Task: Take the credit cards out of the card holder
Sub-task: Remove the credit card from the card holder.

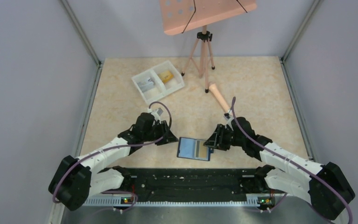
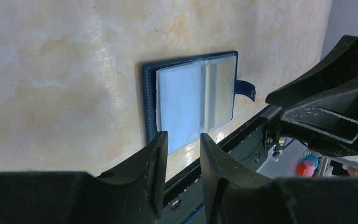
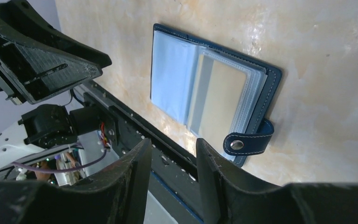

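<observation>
Glistening sleeves (image 2: 182, 102), stitched blue card holder (image 2: 149, 102)

Beige marbled table (image 1: 256, 88), closed in by pale lilac walls (image 1: 28, 93) and grey metal corner posts (image 1: 80, 30). Toward the far left, a white plastic tray (image 1: 166, 94), split into two compartments, set at an angle to the table edges. Just right of it, a slim peach-legged tripod (image 1: 203, 53) with black feet, carrying a salmon-pink board (image 1: 207, 13) tilted overhead, holes punched in one half, dark lines across it. Near the tripod's nearest foot, a peach-coloured stick (image 1: 217, 96) lying flat, pointing diagonally. Along the near edge, a black rail (image 1: 191, 179) flecked with white.
</observation>
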Tool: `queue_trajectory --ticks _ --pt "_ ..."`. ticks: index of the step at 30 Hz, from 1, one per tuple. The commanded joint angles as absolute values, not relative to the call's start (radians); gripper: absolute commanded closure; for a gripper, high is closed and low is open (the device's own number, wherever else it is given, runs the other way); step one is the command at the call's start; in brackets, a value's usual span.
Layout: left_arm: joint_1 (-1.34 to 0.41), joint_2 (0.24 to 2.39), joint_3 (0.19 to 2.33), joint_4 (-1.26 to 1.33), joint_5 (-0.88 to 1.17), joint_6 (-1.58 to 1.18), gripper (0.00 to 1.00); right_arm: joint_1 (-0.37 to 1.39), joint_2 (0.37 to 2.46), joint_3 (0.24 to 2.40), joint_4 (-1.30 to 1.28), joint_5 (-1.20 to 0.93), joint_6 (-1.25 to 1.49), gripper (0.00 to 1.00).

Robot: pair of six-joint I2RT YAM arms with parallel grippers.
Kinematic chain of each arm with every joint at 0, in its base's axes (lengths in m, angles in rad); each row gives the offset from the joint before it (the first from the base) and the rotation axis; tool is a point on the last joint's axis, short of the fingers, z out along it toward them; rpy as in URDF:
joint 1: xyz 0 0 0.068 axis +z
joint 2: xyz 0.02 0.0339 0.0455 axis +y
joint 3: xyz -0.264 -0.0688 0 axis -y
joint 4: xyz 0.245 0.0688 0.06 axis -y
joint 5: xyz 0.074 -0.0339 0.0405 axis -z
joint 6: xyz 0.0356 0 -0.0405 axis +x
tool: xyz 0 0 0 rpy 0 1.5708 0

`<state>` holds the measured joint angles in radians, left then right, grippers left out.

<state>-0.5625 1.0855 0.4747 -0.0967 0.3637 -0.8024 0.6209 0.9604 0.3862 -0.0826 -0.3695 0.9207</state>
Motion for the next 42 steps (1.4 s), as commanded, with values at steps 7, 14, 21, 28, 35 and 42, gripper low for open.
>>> queue_trajectory --ticks 7,14,21,28,35,42 --pt "-0.624 1.227 0.482 0.111 0.438 -0.824 0.65 0.69 1.011 0.395 -0.037 -0.255 0.976 0.47" --pt "-0.668 1.318 0.491 0.205 0.463 -0.855 0.7 0.69 1.054 0.344 0.095 -0.285 0.989 0.55" --pt "-0.701 1.365 0.489 0.228 0.429 -0.874 0.71 0.691 1.088 0.333 0.105 -0.277 0.974 0.56" --pt "-0.704 1.374 0.453 0.224 0.403 -0.882 0.71 0.69 1.118 0.294 0.148 -0.274 0.968 0.56" --pt "-0.706 1.367 0.436 0.221 0.391 -0.885 0.71 0.69 1.142 0.3 0.156 -0.275 0.96 0.56" --pt "-0.707 1.36 0.429 0.222 0.386 -0.89 0.71 0.69 1.148 0.308 0.143 -0.269 0.954 0.56"
